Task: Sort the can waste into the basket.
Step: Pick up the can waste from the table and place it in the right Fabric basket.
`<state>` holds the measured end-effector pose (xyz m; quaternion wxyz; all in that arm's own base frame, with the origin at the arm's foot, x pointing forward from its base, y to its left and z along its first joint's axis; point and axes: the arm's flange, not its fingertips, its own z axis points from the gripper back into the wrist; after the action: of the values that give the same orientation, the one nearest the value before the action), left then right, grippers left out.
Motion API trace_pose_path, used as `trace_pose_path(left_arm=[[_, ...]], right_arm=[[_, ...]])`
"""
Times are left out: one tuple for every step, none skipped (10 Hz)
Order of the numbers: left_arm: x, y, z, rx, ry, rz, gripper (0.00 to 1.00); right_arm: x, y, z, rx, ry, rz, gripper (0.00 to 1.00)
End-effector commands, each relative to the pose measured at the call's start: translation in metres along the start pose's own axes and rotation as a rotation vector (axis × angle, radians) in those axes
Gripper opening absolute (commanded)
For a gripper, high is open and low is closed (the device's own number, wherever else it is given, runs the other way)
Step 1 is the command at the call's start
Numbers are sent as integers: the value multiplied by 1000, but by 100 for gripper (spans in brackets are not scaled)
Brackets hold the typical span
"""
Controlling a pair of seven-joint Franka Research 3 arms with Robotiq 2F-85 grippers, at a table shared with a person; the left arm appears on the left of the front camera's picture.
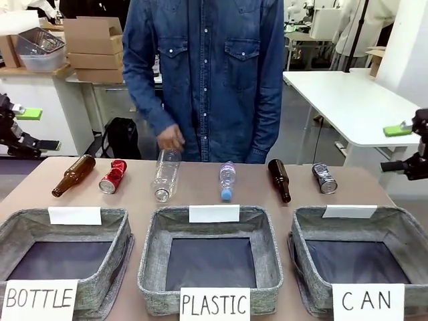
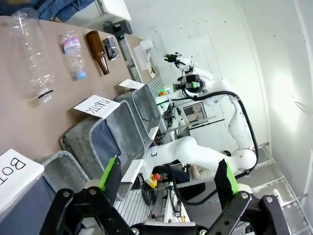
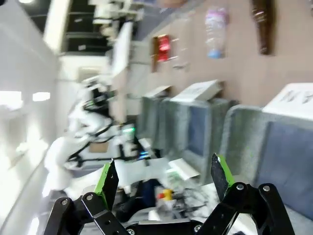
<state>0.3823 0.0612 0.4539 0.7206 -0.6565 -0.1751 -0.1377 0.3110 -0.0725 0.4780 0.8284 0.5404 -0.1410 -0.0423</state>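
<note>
The red can [image 1: 112, 176] lies on its side at the table's far left, between a brown bottle and a clear bottle; the right wrist view has the red can [image 3: 163, 45] far off. At the far right lies the silver-grey can [image 1: 324, 178], which appears dark [image 2: 111, 48] in the left wrist view. The CAN basket [image 1: 394, 224] stands at the front right with nothing in it, and its wall [image 3: 244, 128] is near in the right wrist view. My left gripper [image 1: 39, 129] [image 2: 168, 176] is open off the table's left side. My right gripper [image 1: 391, 148] [image 3: 164, 177] is open off the right side.
Baskets signed BOTTLE [image 1: 40, 221] and PLASTIC [image 1: 154, 227] stand left of the CAN basket. Two brown bottles [image 1: 73, 175] [image 1: 279, 179], a large clear bottle [image 1: 166, 175] and a small plastic bottle [image 1: 227, 180] lie along the far edge. The person's hand [image 1: 170, 139] rests on the large clear bottle.
</note>
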Motion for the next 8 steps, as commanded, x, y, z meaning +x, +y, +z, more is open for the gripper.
trace_pose_path(left_arm=[[-1, 1, 1, -11, 9, -28, 100], [-1, 1, 1, -11, 9, -28, 100], [-1, 1, 1, -11, 9, -28, 100], [-1, 1, 1, -11, 9, -28, 100], [-1, 1, 1, -11, 9, -28, 100], [-1, 1, 1, -11, 9, -28, 100], [-1, 1, 1, -11, 9, -28, 100], [-1, 1, 1, -11, 9, -28, 100]], right_arm=[[35, 7, -16, -465, -9, 97, 100], [52, 6, -21, -677, -78, 81, 100], [60, 8, -26, -776, -103, 89, 100], [63, 12, -26, -762, -114, 95, 100], [57, 21, -17, -599, -148, 130, 100], [62, 15, -20, -629, -121, 172, 100], [62, 15, -20, -629, -121, 172, 100], [66, 19, -20, -662, -139, 172, 100]])
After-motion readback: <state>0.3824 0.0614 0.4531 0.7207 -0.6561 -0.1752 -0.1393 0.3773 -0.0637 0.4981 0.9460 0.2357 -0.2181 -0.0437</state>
